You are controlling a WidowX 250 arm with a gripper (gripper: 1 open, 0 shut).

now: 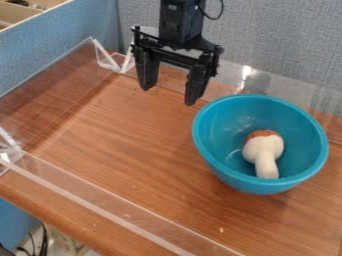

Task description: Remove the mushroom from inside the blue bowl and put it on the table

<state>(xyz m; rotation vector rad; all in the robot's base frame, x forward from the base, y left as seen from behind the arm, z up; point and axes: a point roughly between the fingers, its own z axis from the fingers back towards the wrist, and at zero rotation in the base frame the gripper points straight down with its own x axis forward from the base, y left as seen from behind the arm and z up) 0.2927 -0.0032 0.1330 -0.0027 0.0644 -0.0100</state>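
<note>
Gripper [173,84] is hanging over the table [120,150], pointing straight down, fingers spread wide with nothing between them. Black fingers [195,85], clear air gap under the tips, so no contact with the wood.

Mushroom [263,151] is inside the blue bowl [214,145], lying on its side on the bowl floor: orange-brown cap toward the back, thick cream stem pointing toward the camera. It sits slightly right of the bowl's centre.

Relative to the fingers: the mushroom is down and to the right of them in the picture, well apart, not under the jaw gap. The nearer finger tip hangs just past the bowl's back-left rim, outside the bowl; whether it overlaps the rim from above can't be told from this angle. Nothing of the gripper is inside the bowl.

Bowl stands upright on the right half of the table, near the right edge. Low clear acrylic wall [80,60] runs along the table's left and front edges. Blue fabric backdrop [74,35] behind.
</note>
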